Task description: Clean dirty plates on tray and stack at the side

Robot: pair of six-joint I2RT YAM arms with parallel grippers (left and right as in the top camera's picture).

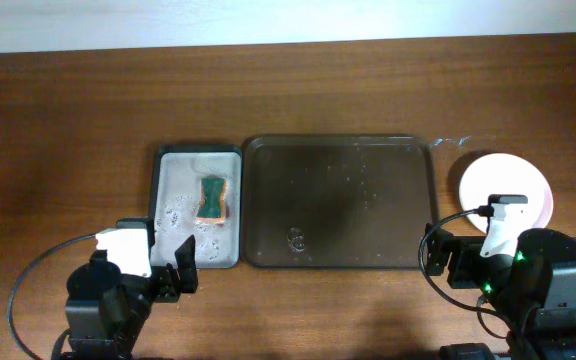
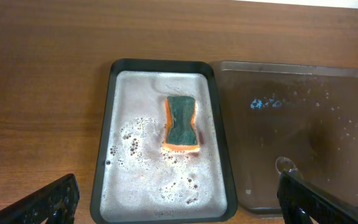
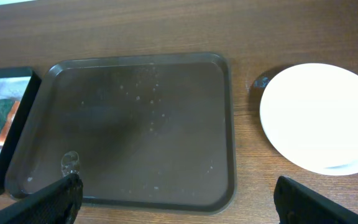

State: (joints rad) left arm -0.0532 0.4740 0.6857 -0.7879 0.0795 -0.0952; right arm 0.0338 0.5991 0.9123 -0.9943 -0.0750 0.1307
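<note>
Brown tray (image 1: 338,205) wet with droplets (image 3: 143,90). Plates (image 1: 498,180) stacked beside its right edge, white on top. Left gripper (image 2: 178,208), right gripper (image 3: 176,199) spread open.

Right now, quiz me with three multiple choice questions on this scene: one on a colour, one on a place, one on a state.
1. What colour is the top plate?
A. white
B. green
C. black

2. Where is the sponge?
A. on that plate
B. in the small tray
C. in a gripper

3. How are the left gripper and right gripper?
A. both open
B. both shut
C. one holding a plate

Answers:
1 A, its face shows plain white.
2 B, it lies in the tray's suds.
3 A, each wrist view shows fingers wide apart with nothing held between them.
</note>
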